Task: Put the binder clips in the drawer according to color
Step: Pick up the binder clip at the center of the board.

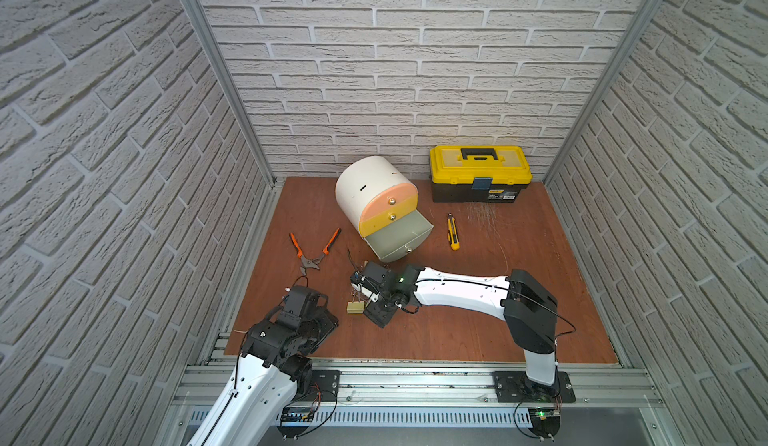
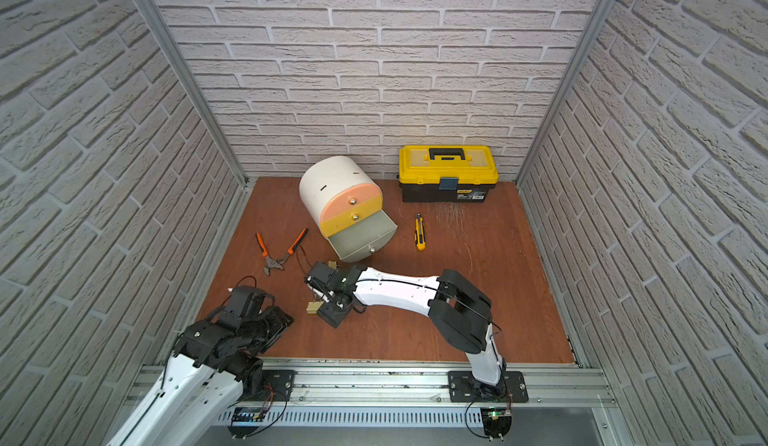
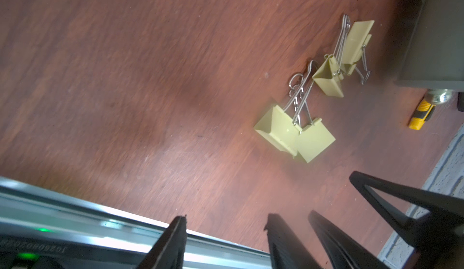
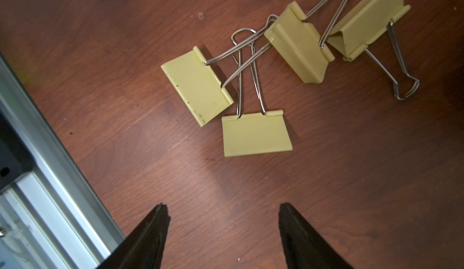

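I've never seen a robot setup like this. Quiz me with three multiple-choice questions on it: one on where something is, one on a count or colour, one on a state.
1. Where is the utility knife?
A. inside the toolbox
B. on the table beside the drawer cabinet
C. in a pincer

2. How many yellow binder clips lie on the table?
A. two
B. four
C. six

3. Which drawer of the cabinet is pulled out?
A. peach
B. yellow
C. grey

Answers: B, it lies on the wood to one side of the cabinet; B, the right wrist view shows four; C, only the grey bottom one juts forward.
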`<action>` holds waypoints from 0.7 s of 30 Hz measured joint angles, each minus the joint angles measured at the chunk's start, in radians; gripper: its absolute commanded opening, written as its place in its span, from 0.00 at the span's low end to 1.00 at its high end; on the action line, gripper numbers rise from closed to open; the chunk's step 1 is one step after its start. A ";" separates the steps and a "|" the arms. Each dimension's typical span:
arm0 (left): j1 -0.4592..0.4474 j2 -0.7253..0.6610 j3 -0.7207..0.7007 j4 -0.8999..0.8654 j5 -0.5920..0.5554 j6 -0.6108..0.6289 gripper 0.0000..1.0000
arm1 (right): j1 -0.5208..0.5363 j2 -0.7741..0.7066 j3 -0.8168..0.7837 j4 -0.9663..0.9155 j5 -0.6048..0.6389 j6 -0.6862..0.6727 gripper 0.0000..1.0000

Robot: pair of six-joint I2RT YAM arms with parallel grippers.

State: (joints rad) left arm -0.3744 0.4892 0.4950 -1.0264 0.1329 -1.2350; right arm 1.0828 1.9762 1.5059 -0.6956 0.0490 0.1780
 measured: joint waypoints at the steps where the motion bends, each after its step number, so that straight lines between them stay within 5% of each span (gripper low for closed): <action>1: 0.001 -0.009 0.000 -0.006 0.000 0.000 0.57 | 0.000 0.015 0.009 0.000 0.005 -0.003 0.74; 14: 0.008 -0.062 -0.008 0.002 0.008 -0.016 0.57 | 0.000 0.127 0.084 -0.022 0.063 -0.014 0.74; 21: 0.010 -0.064 -0.008 0.002 0.010 -0.016 0.57 | -0.001 0.166 0.130 -0.022 0.065 -0.012 0.66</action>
State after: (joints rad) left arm -0.3649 0.4255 0.4870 -1.0245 0.1432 -1.2510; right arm 1.0817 2.1418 1.6356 -0.7177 0.1143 0.1661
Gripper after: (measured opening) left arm 0.568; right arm 0.693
